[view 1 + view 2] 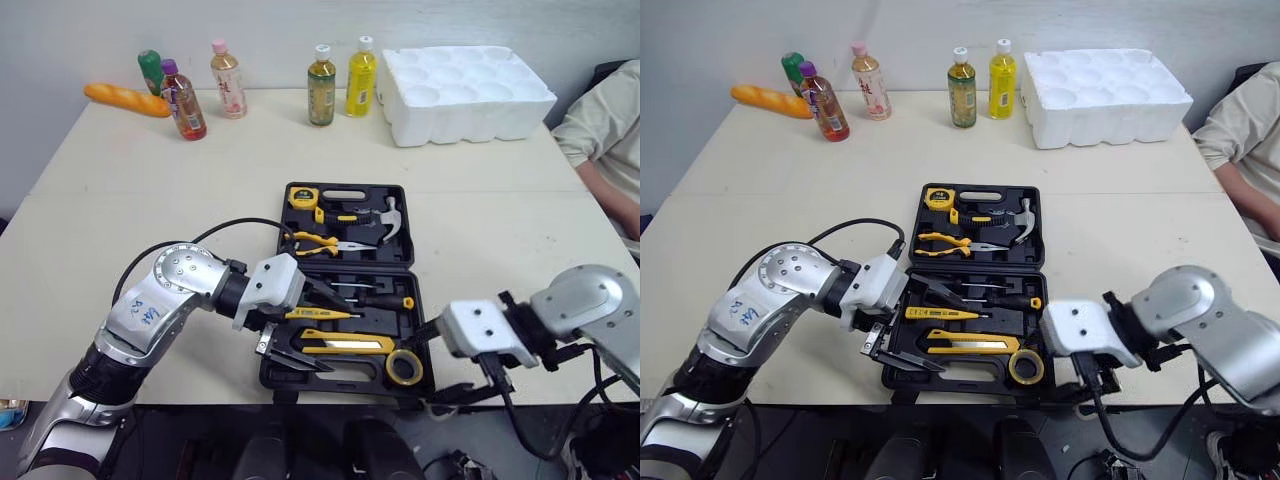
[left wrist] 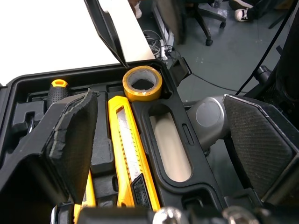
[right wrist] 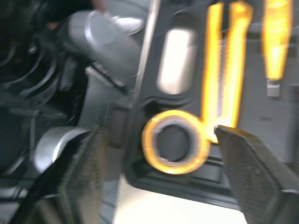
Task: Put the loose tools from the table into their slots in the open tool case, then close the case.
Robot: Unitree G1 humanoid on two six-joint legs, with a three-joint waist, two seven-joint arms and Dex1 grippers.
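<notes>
Black plastic tool case (image 1: 408, 240) lies open on the pale desk (image 1: 150, 230), near its front edge. We see a tape measure (image 1: 303, 197), hammer (image 1: 390, 217) and pliers (image 1: 322, 243) in the far half, and a yellow utility knife (image 1: 345, 344) and yellow tape roll (image 1: 404, 367) in the near half. Our left claw (image 1: 330, 335) hangs spread open over the case's near left part, holding nothing. Our right claw (image 3: 159, 140), also open and empty, sits just beside the tape roll.

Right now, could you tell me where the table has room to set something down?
Free: the left stretch between the bottles and the tool case; also between the case, the foam tray and the person's sleeve. Crowded: the near edge, where both open jaws crowd the case.
</notes>
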